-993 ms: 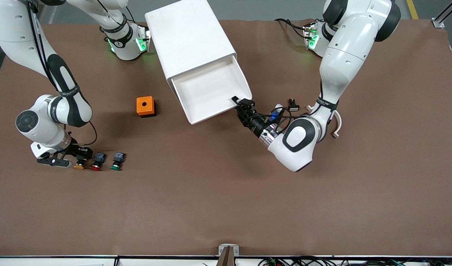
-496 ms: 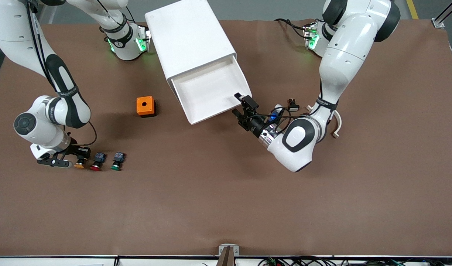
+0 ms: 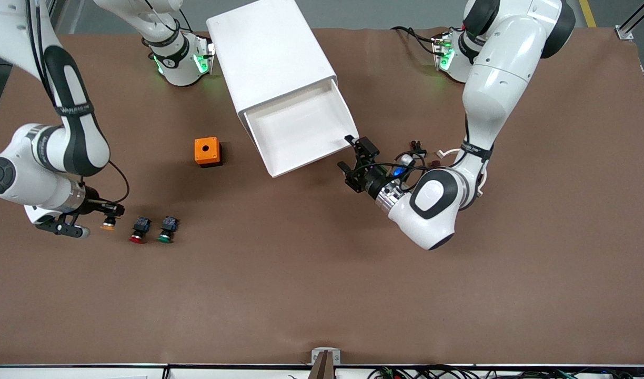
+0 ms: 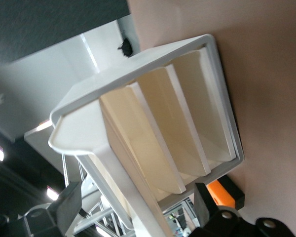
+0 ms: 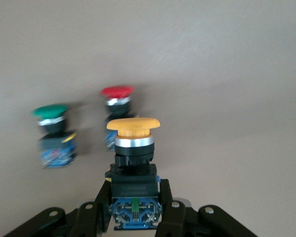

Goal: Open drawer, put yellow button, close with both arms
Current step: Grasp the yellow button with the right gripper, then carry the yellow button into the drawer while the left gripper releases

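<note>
Brown matting covers the table [image 3: 322,295], and a white cabinet [image 3: 272,58] lies near the robots' bases, between the two of them. Its uppermost drawer [image 3: 301,131] is pulled out toward the front camera, and nothing shows inside it. In the left wrist view the drawer [image 4: 108,163] juts out past the lower drawers [image 4: 182,128], which sit pushed in.

Just off the open drawer's front corner, toward the left arm's end of the table, the left gripper [image 3: 358,162] hangs with its jaws spread wide and nothing between them. It is close to the drawer's front edge but not touching it.

An orange box with a hole [image 3: 207,151] sits beside the cabinet, toward the right arm's end of the table. Farther toward that end, and nearer the front camera than the cabinet, the right gripper [image 3: 109,215] is clamped on the yellow button [image 3: 108,224]. The right wrist view shows the fingers [image 5: 96,215] pinching the black-and-blue body of the yellow button [image 5: 133,148], cap pointing away from the wrist. It is held clear of the matting.

Two more push-buttons rest on the matting just beside it, on the side toward the cabinet: a red button [image 3: 139,230], then a green button [image 3: 167,229]. Some small loose parts [image 3: 427,152] lie by the left arm's forearm.
</note>
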